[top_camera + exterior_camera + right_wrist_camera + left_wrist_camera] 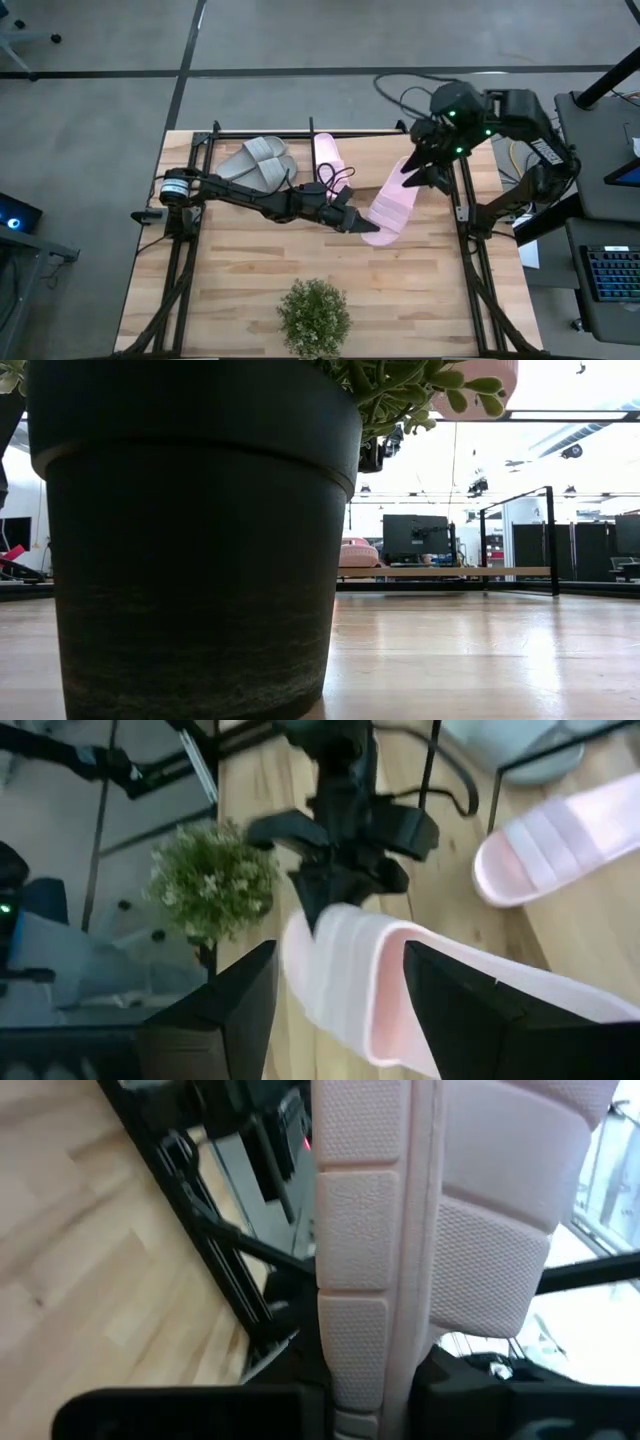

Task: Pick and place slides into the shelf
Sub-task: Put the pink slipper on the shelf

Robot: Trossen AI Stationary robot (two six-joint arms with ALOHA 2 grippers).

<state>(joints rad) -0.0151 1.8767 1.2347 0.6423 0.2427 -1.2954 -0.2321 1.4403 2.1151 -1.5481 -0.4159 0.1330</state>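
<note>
Left gripper [357, 224] is clamped on one end of a pink slide [390, 205], holding it up off the table [240, 280] near the middle; the right gripper [418, 172] sits at the slide's other end, by the table's far right corner, jaws half open either side of it and not pinching. The other pink slide [327, 155] and the grey pair [258, 163] lie on the shelf [205, 150] along the far edge, and a potted plant [315, 317] stands at the near edge.
</note>
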